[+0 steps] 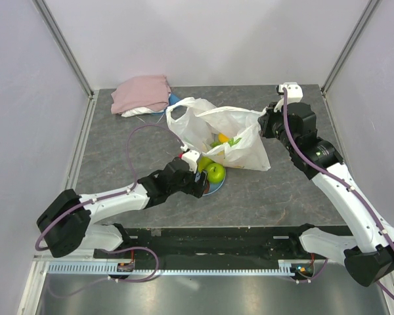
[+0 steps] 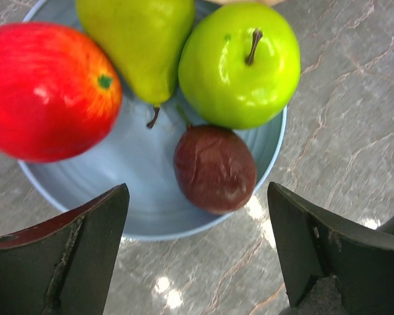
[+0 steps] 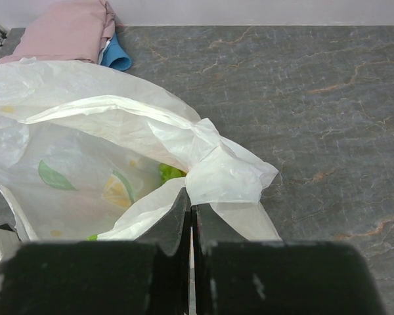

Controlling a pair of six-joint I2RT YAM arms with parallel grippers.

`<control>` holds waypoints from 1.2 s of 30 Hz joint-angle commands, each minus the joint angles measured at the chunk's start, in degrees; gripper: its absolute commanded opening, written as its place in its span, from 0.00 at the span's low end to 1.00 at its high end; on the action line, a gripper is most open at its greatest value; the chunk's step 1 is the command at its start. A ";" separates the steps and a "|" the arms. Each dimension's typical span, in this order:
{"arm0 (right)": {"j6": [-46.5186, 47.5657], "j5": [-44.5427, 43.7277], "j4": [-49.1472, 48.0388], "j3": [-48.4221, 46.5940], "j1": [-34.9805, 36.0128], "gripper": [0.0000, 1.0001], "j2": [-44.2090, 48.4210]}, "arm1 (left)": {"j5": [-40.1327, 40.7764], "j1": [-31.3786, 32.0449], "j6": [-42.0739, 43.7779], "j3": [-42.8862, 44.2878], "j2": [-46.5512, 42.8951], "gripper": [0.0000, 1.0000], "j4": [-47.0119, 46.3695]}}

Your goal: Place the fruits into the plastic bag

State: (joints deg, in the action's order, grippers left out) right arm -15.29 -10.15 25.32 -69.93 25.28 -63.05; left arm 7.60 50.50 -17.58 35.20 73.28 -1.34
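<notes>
L gripper (image 2: 197, 191) spread wide, empty, over dark fruit (image 2: 215, 169) on blue plate (image 2: 138, 216); R gripper (image 3: 190, 211) pinched tight on plastic bag (image 3: 118, 118) edge.

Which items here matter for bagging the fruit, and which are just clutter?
Job: plastic bag, red fruit, pear, green apple, dark brown-red fruit.
Lying about: blue plate under the fruit, pink cloth, blue object beside it.

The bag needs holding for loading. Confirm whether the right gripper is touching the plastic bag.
Touching. The right wrist view shows the right gripper shut on a bunched fold of the plastic bag, film pinched between its fingers.
</notes>
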 commanded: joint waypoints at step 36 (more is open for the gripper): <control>-0.79 -0.04 -0.45 0.50 -0.23 0.00 0.47 | -3.64 0.30 -4.56 5.23 11.28 0.58 -5.60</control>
State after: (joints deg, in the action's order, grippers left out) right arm -15.44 -10.15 25.32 -69.87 25.26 -63.07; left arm 4.10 50.54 -20.56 38.74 85.38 -5.26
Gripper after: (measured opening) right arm 0.010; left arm 0.656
